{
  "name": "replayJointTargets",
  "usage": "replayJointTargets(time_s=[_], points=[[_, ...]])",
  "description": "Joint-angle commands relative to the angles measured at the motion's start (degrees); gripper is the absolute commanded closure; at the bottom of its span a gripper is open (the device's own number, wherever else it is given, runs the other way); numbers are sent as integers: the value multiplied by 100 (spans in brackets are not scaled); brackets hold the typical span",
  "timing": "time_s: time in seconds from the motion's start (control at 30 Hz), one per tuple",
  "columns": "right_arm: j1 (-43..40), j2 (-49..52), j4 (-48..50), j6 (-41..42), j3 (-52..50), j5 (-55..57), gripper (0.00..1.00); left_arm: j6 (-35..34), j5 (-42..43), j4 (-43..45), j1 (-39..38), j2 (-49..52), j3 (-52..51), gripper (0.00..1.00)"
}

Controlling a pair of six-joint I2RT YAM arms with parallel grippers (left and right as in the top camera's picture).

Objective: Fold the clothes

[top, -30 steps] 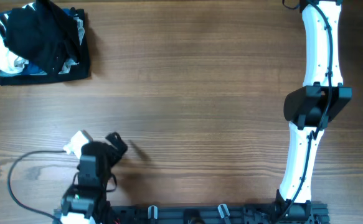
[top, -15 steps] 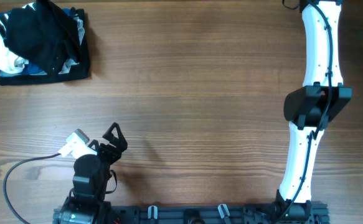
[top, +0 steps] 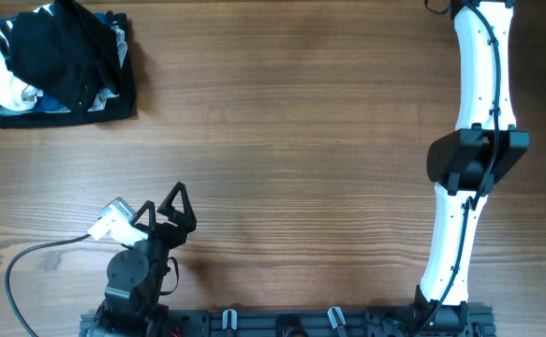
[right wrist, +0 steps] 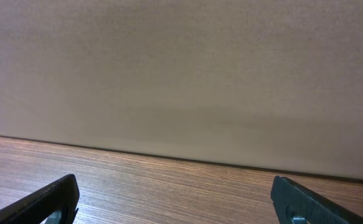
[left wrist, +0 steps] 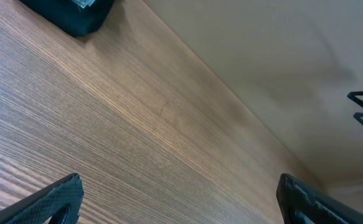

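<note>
A pile of clothes (top: 55, 64), black, blue and white, lies at the far left corner of the wooden table; a dark corner of the pile shows at the top left of the left wrist view (left wrist: 75, 15). My left gripper (top: 167, 208) is open and empty near the front left edge, far from the pile; its fingertips sit wide apart in the left wrist view (left wrist: 181, 199). My right gripper is past the top edge of the overhead view; in the right wrist view (right wrist: 181, 199) its fingers are wide apart and empty over bare wood.
The right arm (top: 474, 150) runs along the table's right side from front to back. A black cable (top: 29, 267) loops beside the left arm. A beige wall (right wrist: 181, 74) stands behind the far edge of the table.
My left gripper has swung to point away from the front edge and its fingers have stayed wide open. The right arm and the clothes pile have not moved.
</note>
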Motion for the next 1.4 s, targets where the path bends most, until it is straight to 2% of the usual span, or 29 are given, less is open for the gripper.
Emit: replayJointTargets(time_s=[0.0, 0.3, 0.5, 0.87, 1.0, 1.13, 1.27, 1.37], points=[[15, -199, 11, 66, 87, 33, 0, -9, -33, 22, -37, -63, -26, 0], [20, -201, 11, 66, 87, 33, 0, -9, -33, 20, -52, -61, -26, 0], [37, -560, -245, 63, 87, 33, 0, -9, -33, 20, -52, -59, -26, 0], [42, -2347, -1309, 66, 85, 33, 0, -9, -33, 20, -52, -59, -26, 0], [42, -3272, -1266, 61, -122, 76, 0, -9, -33, 20, -52, -59, -26, 0], [42, -4415, -619, 61, -1202, 101, 0, -9, -33, 20, -52, -59, -26, 0], [42, -5888, 601, 63, -3292, 101, 0, -9, -33, 20, -52, -59, -26, 0], [39, -7064, 1902, 63, -5226, 131, 0, -9, -33, 20, -52, -59, -26, 0]])
